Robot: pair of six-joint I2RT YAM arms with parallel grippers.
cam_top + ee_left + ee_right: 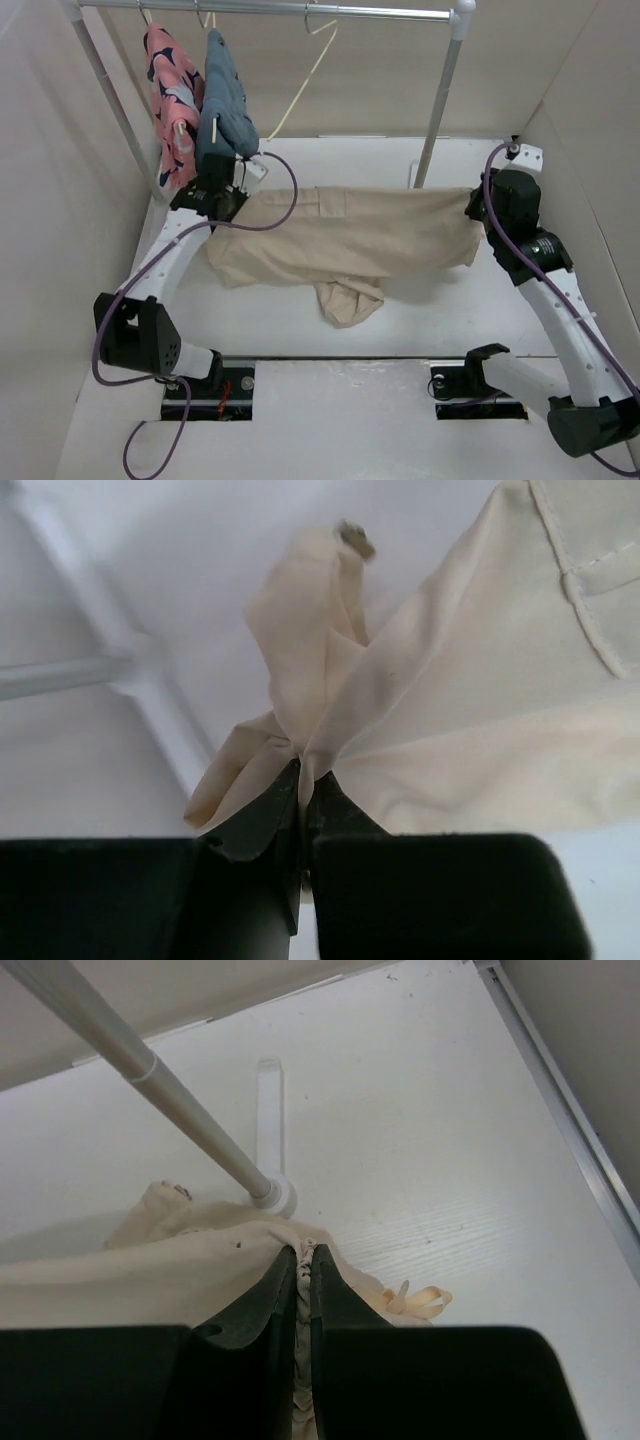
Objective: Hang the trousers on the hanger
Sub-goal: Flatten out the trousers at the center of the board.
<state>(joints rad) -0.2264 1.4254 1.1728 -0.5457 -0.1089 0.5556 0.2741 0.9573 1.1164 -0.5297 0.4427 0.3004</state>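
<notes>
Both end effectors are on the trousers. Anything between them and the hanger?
Nothing visible lies directly between the trousers and the hanger. The blue garment hangs close beside the hanger's lower end, just above the left end effector.

trousers (350, 235): stretched between left end effector (242, 188) and right end effector (473, 205) | hanger (300, 89): hooked on rail (380, 13)

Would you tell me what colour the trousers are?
Plain beige; the trousers show best in the top external view.
</notes>
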